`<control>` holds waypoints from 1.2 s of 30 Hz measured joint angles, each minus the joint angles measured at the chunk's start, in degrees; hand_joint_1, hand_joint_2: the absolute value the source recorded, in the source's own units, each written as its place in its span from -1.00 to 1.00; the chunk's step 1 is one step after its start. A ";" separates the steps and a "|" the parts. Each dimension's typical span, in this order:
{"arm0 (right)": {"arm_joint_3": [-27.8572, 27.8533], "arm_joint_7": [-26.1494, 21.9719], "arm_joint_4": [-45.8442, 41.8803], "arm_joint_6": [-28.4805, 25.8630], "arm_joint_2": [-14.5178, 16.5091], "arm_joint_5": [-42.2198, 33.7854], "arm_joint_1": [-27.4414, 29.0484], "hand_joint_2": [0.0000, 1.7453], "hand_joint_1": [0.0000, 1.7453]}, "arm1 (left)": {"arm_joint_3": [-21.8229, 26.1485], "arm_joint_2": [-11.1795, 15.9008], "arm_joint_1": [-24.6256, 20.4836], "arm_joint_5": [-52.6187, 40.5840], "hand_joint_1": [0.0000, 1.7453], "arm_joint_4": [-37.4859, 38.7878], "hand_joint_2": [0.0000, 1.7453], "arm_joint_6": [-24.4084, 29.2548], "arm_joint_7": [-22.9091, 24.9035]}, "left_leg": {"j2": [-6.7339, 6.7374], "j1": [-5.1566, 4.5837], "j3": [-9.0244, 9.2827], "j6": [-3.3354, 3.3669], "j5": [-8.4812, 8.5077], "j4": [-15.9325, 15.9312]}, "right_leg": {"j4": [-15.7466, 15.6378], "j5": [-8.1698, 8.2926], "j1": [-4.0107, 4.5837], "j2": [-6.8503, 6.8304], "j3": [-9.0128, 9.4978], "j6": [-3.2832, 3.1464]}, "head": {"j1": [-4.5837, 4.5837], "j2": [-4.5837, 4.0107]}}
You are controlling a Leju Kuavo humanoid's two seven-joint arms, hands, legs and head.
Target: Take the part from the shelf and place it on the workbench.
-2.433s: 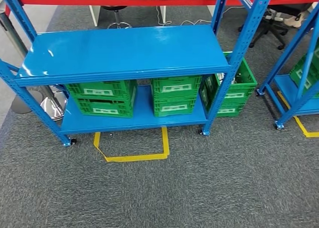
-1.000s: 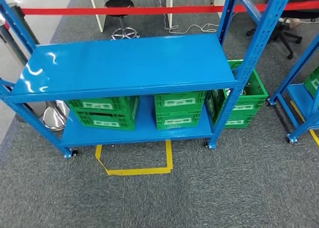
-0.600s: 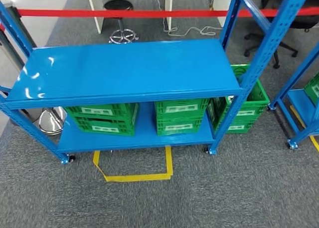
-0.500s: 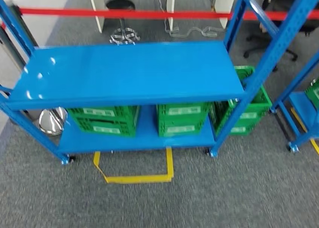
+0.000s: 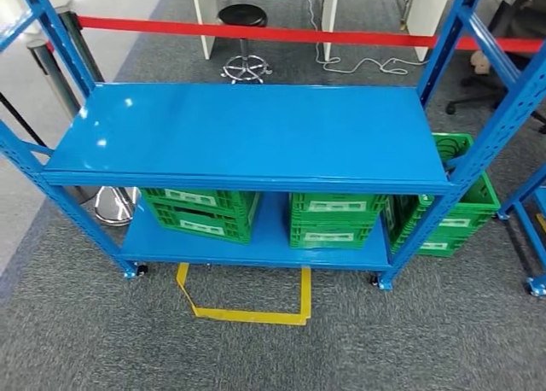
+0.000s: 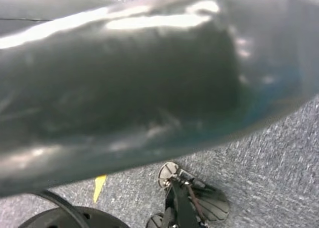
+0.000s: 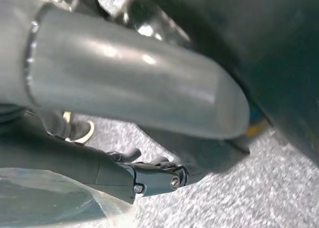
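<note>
Below, grey carpet floor [image 5: 258, 357] fills the bottom of the head view, and on it stands a glossy blue metal shelf rack [image 5: 245, 131] with 2 boards. Its top board is bare and shiny. On the lower board sit 2 stacks of green slatted plastic crates: the left stack [image 5: 200, 212] and the middle stack [image 5: 334, 220]. A third green crate stack [image 5: 461, 212] stands on the carpet just right of the rack's right post. A yellow tape outline [image 5: 247, 314] is stuck to the carpet in front of the rack. Behind the rack, a red barrier tape [image 5: 258, 32] crosses the upper frame, with a black round stool [image 5: 243, 17] and a loose white cable [image 5: 361, 64] beyond it. A shiny steel post base [image 5: 116, 205] sits at the left.

The wrist views add the arms. The left robot hand [image 6: 131, 88] is a blurred grey mass above carpet, and I cannot tell whether it is open or closed. The right robot hand [image 7: 124, 88] shows a thick grey thumb over dark fingers [image 7: 150, 175]; its grasp cannot be told either.

The part cannot be picked out: the top board hides the crates' insides.
</note>
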 joint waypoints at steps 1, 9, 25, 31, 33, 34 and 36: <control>0.05 0.02 0.00 0.01 -0.01 0.01 -0.07 -1.00 -1.00 | 0.01 0.02 -0.11 0.01 -1.00 0.00 -1.00 0.01 0.00 | 0.89 0.07 -1.19 -0.32 -1.74 2.42 | -0.07 -0.02 -0.05 -0.66 0.36 -0.13 | -0.16 0.00; 0.50 0.05 0.00 0.02 -0.05 0.04 -0.07 -1.00 -1.00 | 0.03 0.10 0.01 0.07 -1.00 0.02 -1.00 -0.01 0.00 | 4.84 0.52 -1.52 -0.87 2.08 -1.59 | -0.01 -1.32 -0.03 -4.90 1.67 0.65 | -0.38 0.00; 0.84 -1.13 -0.11 -1.88 -0.02 -1.29 -0.65 -1.00 -1.00 | 0.14 0.50 0.43 0.66 -1.00 -0.13 -1.00 -1.90 1.58 | -0.80 -0.35 -0.66 1.94 2.61 -3.50 | 1.56 -1.25 0.42 -0.38 -0.08 1.17 | 0.26 0.00; -0.29 -1.77 -0.11 -3.51 0.22 -3.55 -0.07 -1.00 -1.00 | -0.40 0.38 0.17 -1.16 -1.00 -0.13 -1.00 -1.45 0.50 | 0.64 -0.20 -2.17 -0.08 0.54 0.33 | -1.18 -1.53 0.06 -0.77 2.38 0.05 | -0.30 0.01; -0.85 -1.78 -0.10 -3.56 0.30 -3.84 0.14 -1.00 -1.00 | -0.63 0.36 -0.02 -1.35 -1.00 -0.13 -1.00 -1.04 0.08 | 1.67 0.06 -6.02 -0.67 -2.00 7.55 | -1.33 -2.13 0.06 -1.24 3.30 -0.22 | -0.56 0.00; -1.01 -1.47 -0.09 -3.59 0.31 -3.64 0.26 -1.00 -1.00 | -0.72 0.36 -0.04 -1.40 -1.00 -0.13 -1.00 -0.86 -0.11 | 1.87 0.21 -7.84 -0.87 -2.61 10.55 | -1.33 -2.52 0.05 -1.41 3.74 -0.22 | -0.53 0.00; -1.11 -0.58 -0.09 -3.77 0.30 -2.63 0.49 -1.00 -1.00 | -0.84 0.44 0.04 -1.52 -1.00 -0.13 -1.00 -0.60 -0.19 | 2.04 0.45 -8.95 -1.08 -0.57 11.02 | -1.32 -3.47 0.00 -1.59 4.70 -0.03 | -0.55 0.00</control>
